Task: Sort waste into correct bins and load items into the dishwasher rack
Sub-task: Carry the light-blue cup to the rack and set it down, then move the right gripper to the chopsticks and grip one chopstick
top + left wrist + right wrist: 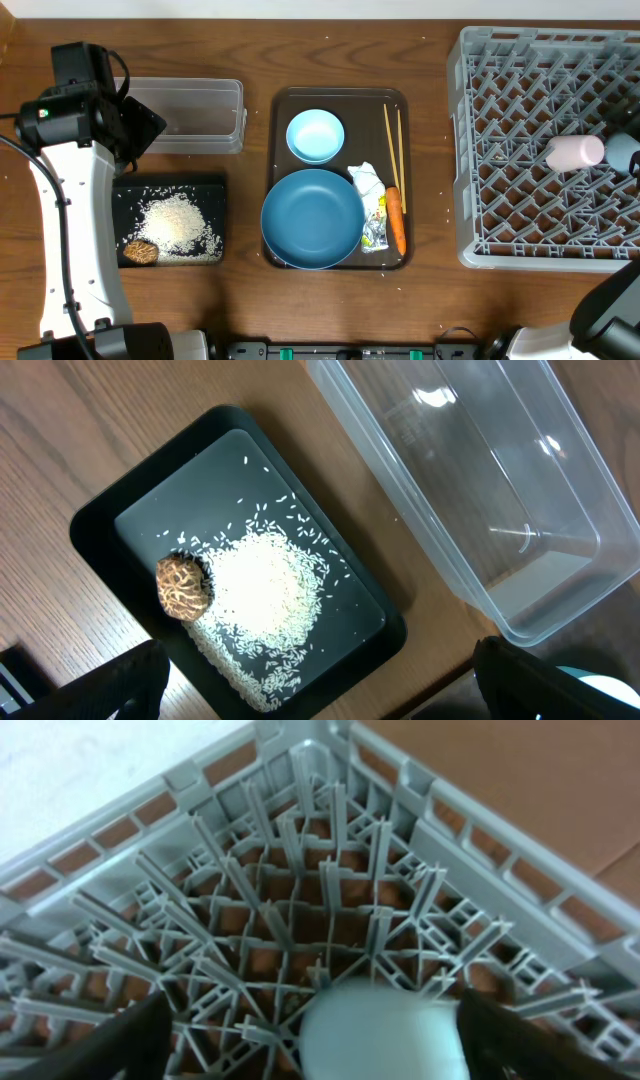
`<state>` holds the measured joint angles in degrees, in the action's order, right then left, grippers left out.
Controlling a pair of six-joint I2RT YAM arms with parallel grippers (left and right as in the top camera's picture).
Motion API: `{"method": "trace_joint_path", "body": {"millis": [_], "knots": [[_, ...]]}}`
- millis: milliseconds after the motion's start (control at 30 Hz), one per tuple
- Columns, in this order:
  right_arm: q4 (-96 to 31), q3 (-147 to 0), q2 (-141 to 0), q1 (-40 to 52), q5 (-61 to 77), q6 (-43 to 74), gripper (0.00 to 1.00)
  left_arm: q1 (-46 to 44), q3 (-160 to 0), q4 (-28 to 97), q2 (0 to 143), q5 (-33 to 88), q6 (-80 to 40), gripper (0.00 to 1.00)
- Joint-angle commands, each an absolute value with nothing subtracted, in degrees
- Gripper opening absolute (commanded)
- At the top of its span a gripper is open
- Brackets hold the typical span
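At the table's left, the left gripper (320,685) hangs with its fingers spread and empty above the black tray (135,200), which holds rice (180,222) and a brown lump (140,251). In the dishwasher rack (520,120) at the right, the whitish-pink cup (575,152) lies on its side. The right gripper (310,1010) has its fingers parted loosely around the light-blue cup (385,1030).

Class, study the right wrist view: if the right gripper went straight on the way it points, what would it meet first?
Most likely the round light-blue cup, which sits between the open fingers of the right gripper, in the grey plastic lattice dishwasher rack. Depth is unclear.
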<state>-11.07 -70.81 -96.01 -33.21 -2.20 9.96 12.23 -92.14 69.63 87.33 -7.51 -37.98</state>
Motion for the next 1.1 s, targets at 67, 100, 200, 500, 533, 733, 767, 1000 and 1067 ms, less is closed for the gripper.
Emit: {"method": "trace_joint_path", "body": {"millis": [67,100,200,500,533,733,767,1000,1067], "knots": [[-10.96,-71.24,-96.27,-33.19,-0.78,9.78,0.89,12.36,-92.86,69.82,86.48,-8.01,-38.89,0.98],[-11.03,-71.24,-95.88,-33.08,0.01,9.76,0.89,12.36,-92.86,69.82,86.48,-8.01,-38.89,0.98],[-11.64,-71.24,-93.43,-32.75,6.15,9.78,0.91,12.36,-92.86,69.82,86.48,-8.01,-38.89,0.98],[-9.72,-71.24,-83.4,-23.14,30.35,11.55,0.99,12.36,-92.86,69.82,86.48,-8.01,-38.89,0.98],[-10.17,-71.24,-82.85,-20.21,30.09,11.51,0.99,12.36,-92.86,69.82,86.48,-8.01,-38.89,0.98],[-16.8,-71.22,-82.81,-4.89,30.04,8.25,0.99,12.36,-92.86,69.82,86.48,-8.01,-38.87,0.98],[-17.04,-71.2,-82.98,-3.07,29.71,8.25,0.99,12.36,-92.86,69.82,86.48,-8.01,-38.89,0.98],[-20.1,-71.2,-87.68,10.76,16.03,8.08,0.97,12.36,-92.86,69.82,86.48,-8.01,-38.89,0.98],[-22.37,-71.2,-89.49,14.33,8.49,8.58,0.97,12.36,-92.86,69.82,86.48,-8.01,-38.89,0.98]]}}
